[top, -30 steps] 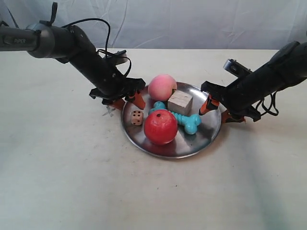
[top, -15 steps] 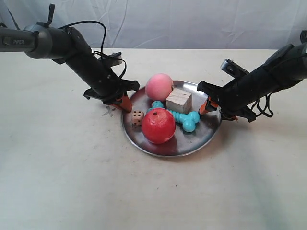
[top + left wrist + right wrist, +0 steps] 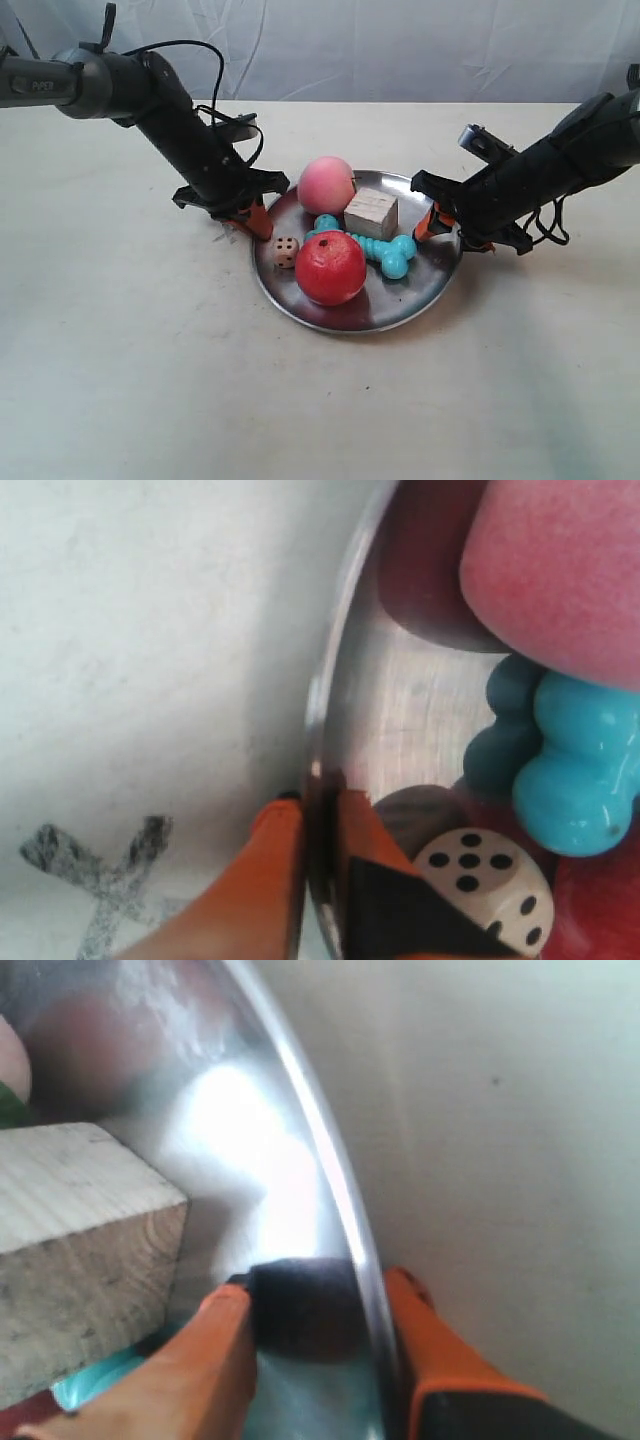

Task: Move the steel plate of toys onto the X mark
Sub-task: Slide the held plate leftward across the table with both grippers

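Fingers of the left arm [image 3: 262, 890], orange, are pinched shut on the rim of the round shiny steel plate [image 3: 405, 298], beside the beige dotted die [image 3: 286, 251]. Fingers of the right arm [image 3: 210, 1360] stand partly open astride the opposite rim near the pale wooden cube [image 3: 371, 212]. Red ball [image 3: 331, 267], pink peach [image 3: 326, 184] and turquoise bone [image 3: 388, 252] share the plate, which sits on the bench [image 3: 150, 380] nearer its far edge. Grey X mark [image 3: 95, 865] lies just outside the rim by the left fingers.

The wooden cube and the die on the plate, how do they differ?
The wooden cube is much bigger than the die. The wooden cube has plain grained faces; the die has dark dots. Both are pale, square-sided and lie in the steel plate.
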`<act>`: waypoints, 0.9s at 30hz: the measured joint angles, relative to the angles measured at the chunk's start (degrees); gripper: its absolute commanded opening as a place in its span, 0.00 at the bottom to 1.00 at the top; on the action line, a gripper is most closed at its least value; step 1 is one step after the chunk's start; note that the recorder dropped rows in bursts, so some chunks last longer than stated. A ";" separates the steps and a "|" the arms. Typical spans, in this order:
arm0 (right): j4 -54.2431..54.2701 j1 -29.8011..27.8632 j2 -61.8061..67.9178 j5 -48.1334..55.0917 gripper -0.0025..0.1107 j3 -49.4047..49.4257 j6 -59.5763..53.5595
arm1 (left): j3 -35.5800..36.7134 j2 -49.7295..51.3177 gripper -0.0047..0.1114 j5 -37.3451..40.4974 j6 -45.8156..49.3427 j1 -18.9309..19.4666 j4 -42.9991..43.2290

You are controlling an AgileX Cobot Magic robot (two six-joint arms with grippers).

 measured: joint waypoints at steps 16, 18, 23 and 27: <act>3.16 -0.08 0.94 4.29 0.01 0.00 -0.57 | -7.27 2.18 0.04 7.72 -1.31 0.00 7.29; 4.35 -0.08 1.17 5.34 0.01 0.10 -1.12 | -8.09 2.37 0.04 8.11 -1.78 0.00 8.36; 6.17 -0.08 1.75 8.12 0.01 -0.78 -1.86 | -9.39 2.52 0.04 8.49 -2.36 0.00 10.85; 5.54 -0.08 2.52 9.86 0.01 -2.72 -1.86 | -9.91 1.93 0.04 8.71 -2.59 0.00 12.05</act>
